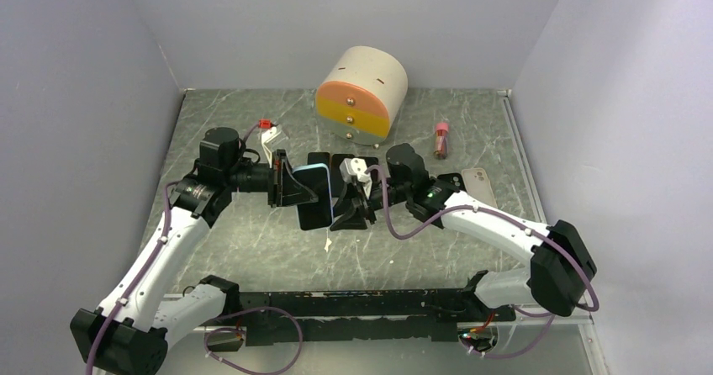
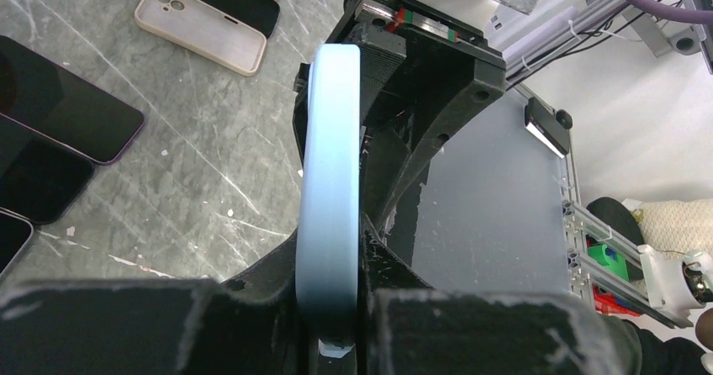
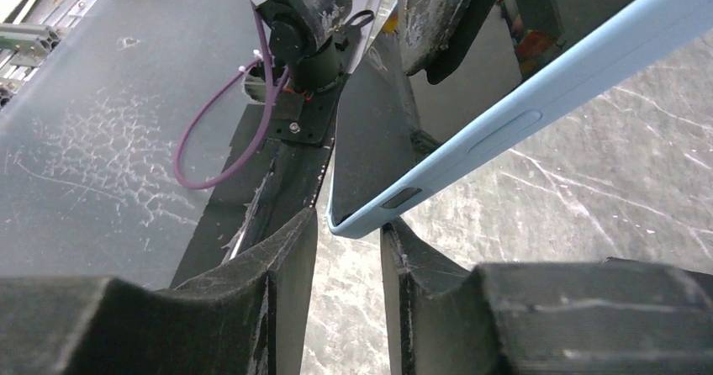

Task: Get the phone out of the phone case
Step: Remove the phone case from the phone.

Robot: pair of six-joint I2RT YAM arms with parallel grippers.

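left gripper (image 2: 330, 261): clamped on phone case (image 2: 332, 139), from 9 o'clock
right gripper (image 3: 349, 253): jaws apart at 3 o'clock, case corner between tips, contact unclear
phone case: held above surface (image 1: 252, 240) centre
phone (image 3: 370, 139): probably inside case

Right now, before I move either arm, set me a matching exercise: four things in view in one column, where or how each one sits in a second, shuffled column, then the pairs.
Things
1. light blue phone case
2. beige case
3. red-capped tube
4. right claw

Places or states
A. lies flat and empty on the table, nothing gripping it
B. jaws apart, at the blue case's corner
C. clamped on edge in the left claw
D. sits to the right of the round drawer unit

Pairs: 1-C, 2-A, 3-D, 4-B
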